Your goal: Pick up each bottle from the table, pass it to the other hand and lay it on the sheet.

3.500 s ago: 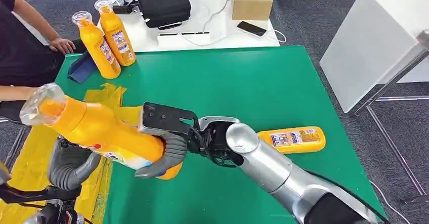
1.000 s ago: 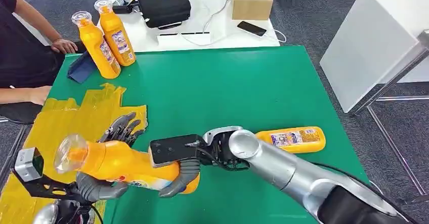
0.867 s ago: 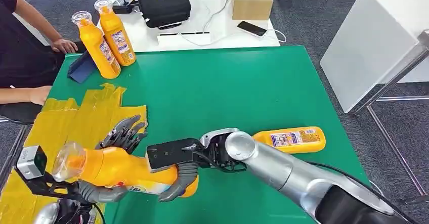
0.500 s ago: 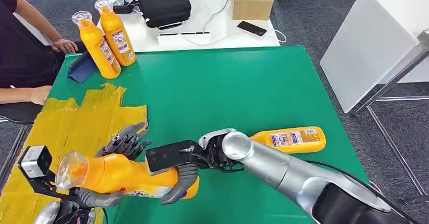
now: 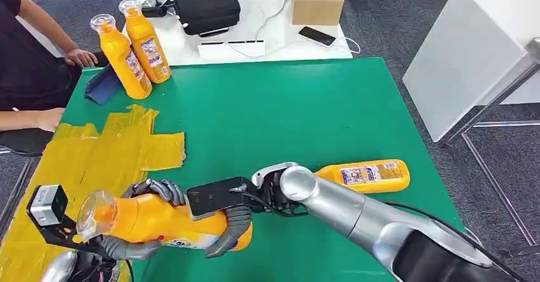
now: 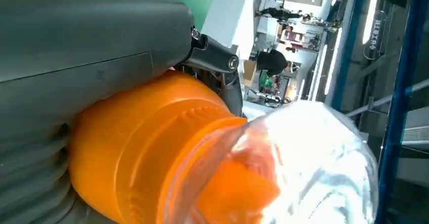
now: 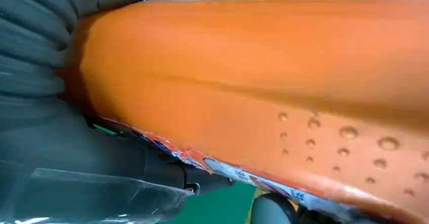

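Under our left hand [image 5: 137, 221], fingers curled over the neck end, lies the orange bottle [image 5: 159, 221], level and held above the near edge of the table [image 5: 299, 110], beside the yellow sheet [image 5: 95, 161]. Our right hand [image 5: 223, 215] wraps the bottle's base end, so both hands grip it at once. We judge it a stiff plastic bottle, fairly heavy with liquid, its smooth wall beaded with droplets and likely slippery; the ribbed shoulder below the clear cap [image 5: 95, 212] looks the surest hold. Beyond our right hand another bottle [image 5: 366, 175] lies flat on the table.
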